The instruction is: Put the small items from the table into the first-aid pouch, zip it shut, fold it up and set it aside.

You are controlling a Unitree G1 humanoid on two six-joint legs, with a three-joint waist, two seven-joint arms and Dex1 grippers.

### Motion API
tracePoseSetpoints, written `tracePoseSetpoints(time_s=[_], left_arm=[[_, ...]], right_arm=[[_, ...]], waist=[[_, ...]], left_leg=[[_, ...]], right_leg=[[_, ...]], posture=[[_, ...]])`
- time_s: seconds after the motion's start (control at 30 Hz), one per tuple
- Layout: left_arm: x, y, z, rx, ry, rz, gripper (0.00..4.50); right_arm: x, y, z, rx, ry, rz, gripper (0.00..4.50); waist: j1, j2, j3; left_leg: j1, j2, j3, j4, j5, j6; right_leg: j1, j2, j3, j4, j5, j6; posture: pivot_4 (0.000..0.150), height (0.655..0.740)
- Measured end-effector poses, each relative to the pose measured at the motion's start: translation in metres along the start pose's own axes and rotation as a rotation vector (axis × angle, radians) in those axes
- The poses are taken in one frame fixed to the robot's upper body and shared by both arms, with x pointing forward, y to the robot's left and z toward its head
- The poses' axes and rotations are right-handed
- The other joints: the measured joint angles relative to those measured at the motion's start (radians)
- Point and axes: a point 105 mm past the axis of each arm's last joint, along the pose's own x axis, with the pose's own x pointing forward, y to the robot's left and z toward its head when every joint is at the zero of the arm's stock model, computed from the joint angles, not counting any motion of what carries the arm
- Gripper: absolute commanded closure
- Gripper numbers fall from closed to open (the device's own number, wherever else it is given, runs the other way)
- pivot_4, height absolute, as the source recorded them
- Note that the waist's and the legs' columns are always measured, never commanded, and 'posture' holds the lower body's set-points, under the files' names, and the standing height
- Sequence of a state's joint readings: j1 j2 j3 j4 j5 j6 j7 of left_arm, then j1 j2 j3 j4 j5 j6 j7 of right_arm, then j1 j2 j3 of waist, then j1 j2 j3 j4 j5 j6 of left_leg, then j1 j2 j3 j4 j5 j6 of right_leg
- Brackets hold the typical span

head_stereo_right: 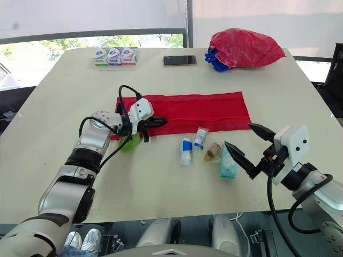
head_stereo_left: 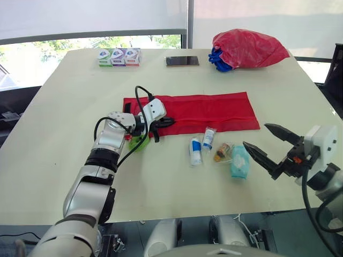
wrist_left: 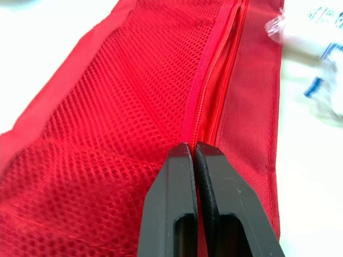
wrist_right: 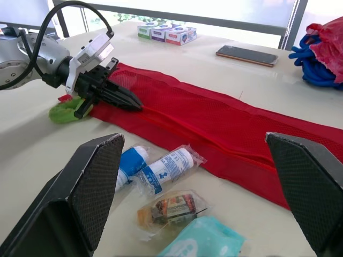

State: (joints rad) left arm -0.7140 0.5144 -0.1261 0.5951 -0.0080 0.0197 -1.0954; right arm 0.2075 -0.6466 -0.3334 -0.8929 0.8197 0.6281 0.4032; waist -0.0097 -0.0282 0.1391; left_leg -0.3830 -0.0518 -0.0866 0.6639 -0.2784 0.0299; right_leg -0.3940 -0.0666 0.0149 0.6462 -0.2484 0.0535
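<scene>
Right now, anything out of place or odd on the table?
Only one thing: a green item lies partly under the left pincer at the end of the red pouch, apart from the other small packets. Nothing spilled or damaged.

Long red mesh fabric pouch [head_stereo_left: 209, 110] lay flat across mid of pale rectangular tabletop [head_stereo_left: 59, 134]. Left gripper [head_stereo_left: 169, 122] sat on pouch's L end, tips at zip line. Small green soft lump [head_stereo_left: 138, 143] lay at pouch's L front corner. In front of pouch's R half, L to R: white-and-blue wrapped roll [head_stereo_left: 195, 151], wrapped white tube [head_stereo_left: 208, 138] (nearest pouch edge), small clear plastic packet [head_stereo_left: 222, 152], teal soft tissue pack [head_stereo_left: 239, 161]. Right gripper [head_stereo_left: 255, 135] hovered just R of tissue pack. Behind pouch, well apart: three small cardboard boxes [head_stereo_left: 119, 57] in a row to L, dark flat phone [head_stereo_left: 182, 61] behind mid, red crumpled plastic bag [head_stereo_left: 249, 48] w/ blue bundle [head_stereo_left: 218, 60] against it behind R end.
</scene>
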Motion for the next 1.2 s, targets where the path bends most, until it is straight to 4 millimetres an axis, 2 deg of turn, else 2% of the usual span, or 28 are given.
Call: tracePoseSetpoints(time_s=[0.33,0.6,0.73,0.8,0.87,1.0,1.1,1.2], left_arm=[[-0.011,0.004,0.001,-0.018,0.001,0.006,4.31],[-0.008,0.002,0.001,-0.035,0.004,-0.002,4.31],[-0.007,0.001,0.001,-0.035,0.004,-0.004,4.31],[-0.007,0.001,0.001,-0.034,0.003,-0.007,4.31],[-0.006,0.0,0.001,-0.033,0.003,-0.009,4.31],[-0.004,-0.001,0.003,-0.03,-0.004,-0.019,4.31],[-0.003,-0.002,0.003,-0.025,-0.007,-0.022,4.31],[-0.001,-0.002,0.005,-0.015,-0.013,-0.026,4.31]], right_arm=[[0.005,0.002,0.004,-0.028,0.002,0.03,0.0],[0.014,0.015,-0.009,-0.014,0.069,0.092,0.0],[0.013,0.02,-0.01,-0.003,0.073,0.133,0.0],[0.006,0.023,-0.007,-0.012,0.089,0.194,0.0],[-0.003,0.017,0.0,-0.036,0.091,0.217,0.0],[-0.034,-0.013,0.013,-0.092,0.108,0.203,0.0],[-0.059,-0.028,0.012,-0.145,0.179,0.218,0.0],[-0.068,-0.034,0.017,-0.176,0.189,0.241,0.0]], waist=[[-0.001,0.0,0.0],[0.0,0.0,0.0],[0.001,0.0,0.0],[0.003,0.0,0.0],[0.004,0.0,0.0],[0.013,0.0,0.0],[0.02,0.0,0.0],[0.02,0.0,0.0]], left_leg=[[0.0,0.0,0.0,0.0,0.0,0.0],[0.0,0.0,0.0,0.001,0.0,0.001],[0.0,0.0,0.0,0.001,0.0,0.001],[-0.001,0.0,0.0,0.002,-0.001,0.001],[-0.001,0.0,0.0,0.002,-0.002,0.004],[0.0,0.0,0.001,0.004,-0.004,0.007],[0.0,0.0,0.002,0.004,-0.005,0.008],[0.001,0.001,0.003,0.004,-0.005,0.008]], right_leg=[[0.0,0.0,0.0,0.0,0.0,0.0],[0.0,0.0,0.0,0.0,0.0,0.0],[0.0,0.0,0.0,0.0,0.0,0.0],[0.0,0.0,0.0,0.0,0.0,0.0],[0.001,0.0,0.0,0.0,0.0,0.0],[0.002,0.0,0.0,-0.001,0.0,0.0],[0.002,0.0,0.001,-0.001,0.0,0.0],[0.003,0.0,0.001,0.0,0.0,0.0]], posture=[[0.15,0.74],[0.15,0.74],[0.15,0.74],[0.15,0.74],[0.15,0.74],[0.15,0.74],[0.15,0.74],[0.15,0.74]])
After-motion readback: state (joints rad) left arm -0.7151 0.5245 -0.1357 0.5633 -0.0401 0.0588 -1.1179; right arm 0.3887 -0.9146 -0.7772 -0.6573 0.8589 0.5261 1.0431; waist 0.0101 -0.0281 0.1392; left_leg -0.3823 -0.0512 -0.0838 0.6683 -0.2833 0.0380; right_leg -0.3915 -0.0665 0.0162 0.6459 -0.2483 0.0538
